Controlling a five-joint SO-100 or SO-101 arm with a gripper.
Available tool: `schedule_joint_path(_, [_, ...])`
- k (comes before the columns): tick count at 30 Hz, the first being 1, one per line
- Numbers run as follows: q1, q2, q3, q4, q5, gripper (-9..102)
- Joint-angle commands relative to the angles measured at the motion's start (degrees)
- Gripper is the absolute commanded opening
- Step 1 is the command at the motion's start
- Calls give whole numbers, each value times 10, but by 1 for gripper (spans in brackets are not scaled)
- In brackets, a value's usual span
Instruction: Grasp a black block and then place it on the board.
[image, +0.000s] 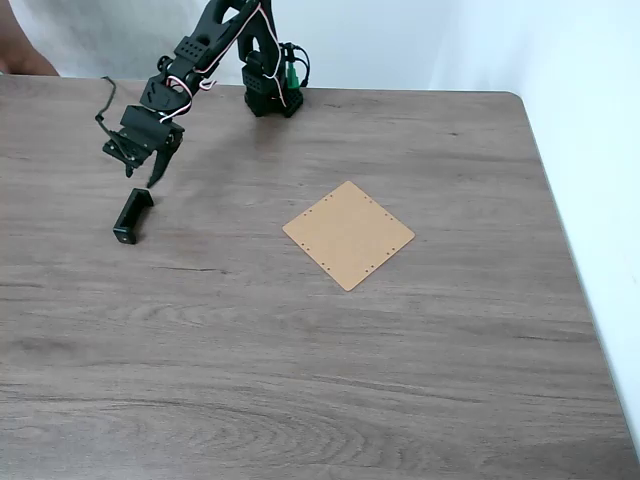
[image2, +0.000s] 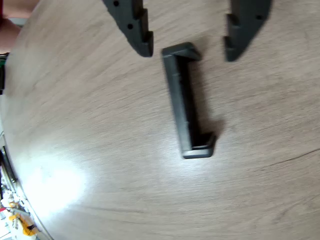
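- Grey-brown wood-grain desk (image: 330, 360) is carrying everything I am working with, and a pale wall is running behind it in the fixed view.
- I am seeing the small elongated black plastic block with raised ends (image: 131, 216) lying flat on the desk at the left of the fixed view, well apart from the thin flat square tan board with small holes along its edges (image: 348, 235), which is sitting near the middle.
- I am holding the black two-finger gripper (image: 141, 178) just above the block's far end, tilted downward.
- In the wrist view, the fingers (image2: 134, 24) are standing spread apart with nothing between them, and the block's (image2: 186, 102) near raised end is sitting roughly between their tips.
- I am judging the block to be light, rigid plastic: it should not bend or crush, but its smooth sides could be slipping under a loose pinch.
- I am reckoning the best hold is across the narrow width of the long middle bar, between the two raised ends, so those ends are stopping it sliding lengthwise.
- I am thinking a pinch on one end alone could be letting it swing or twist as it is coming up.
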Motion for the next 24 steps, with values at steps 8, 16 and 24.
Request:
schedule_joint_path(8, [24,-39,-73,11,-74,31])
schedule_joint_path(16, [33,-100,-133,13,-97,32])
schedule_joint_path(24, [51,-156,-185,27,-112,33])
